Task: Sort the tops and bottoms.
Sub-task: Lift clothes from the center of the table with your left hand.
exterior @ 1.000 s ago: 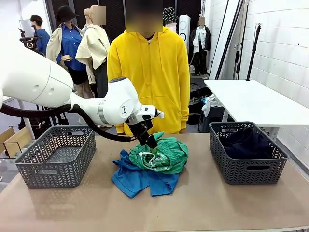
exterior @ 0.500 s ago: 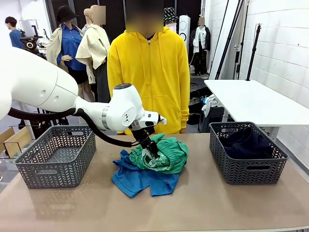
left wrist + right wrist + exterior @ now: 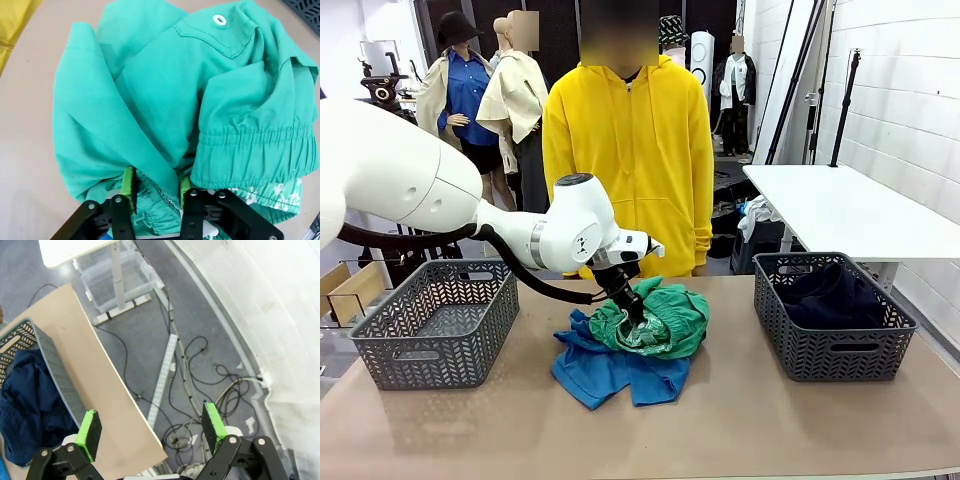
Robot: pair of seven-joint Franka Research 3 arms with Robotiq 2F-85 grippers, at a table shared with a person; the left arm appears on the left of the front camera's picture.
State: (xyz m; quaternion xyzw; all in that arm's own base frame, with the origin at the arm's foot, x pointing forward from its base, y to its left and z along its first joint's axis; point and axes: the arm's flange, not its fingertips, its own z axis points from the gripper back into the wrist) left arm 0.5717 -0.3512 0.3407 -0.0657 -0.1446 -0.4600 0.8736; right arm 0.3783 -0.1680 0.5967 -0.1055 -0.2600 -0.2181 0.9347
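Observation:
The bright green shorts (image 3: 665, 315) lie bunched on top of a bright blue shirt (image 3: 610, 372) in the middle of the table. My left gripper (image 3: 635, 322) is pressed down into the shorts' left side. In the left wrist view the left gripper (image 3: 157, 192) is closing on a fold of the green shorts (image 3: 150, 100), with fabric between the green pads. A dark navy garment (image 3: 830, 295) lies in the right grey basket (image 3: 830, 352). My right gripper (image 3: 151, 425) hangs open and holds nothing, out past the table's right edge, beside the navy garment (image 3: 25, 405).
A second grey basket (image 3: 435, 340) stands at the table's left, nothing visible inside it. A person in a yellow hoodie (image 3: 625, 150) stands at the far edge behind the pile. A white table (image 3: 850, 205) stands behind on the right. Cables cover the floor (image 3: 200, 365).
My left gripper is closing its fingers on the green shorts. The arm settled slightly lower into the pile. The clothes have barely moved.

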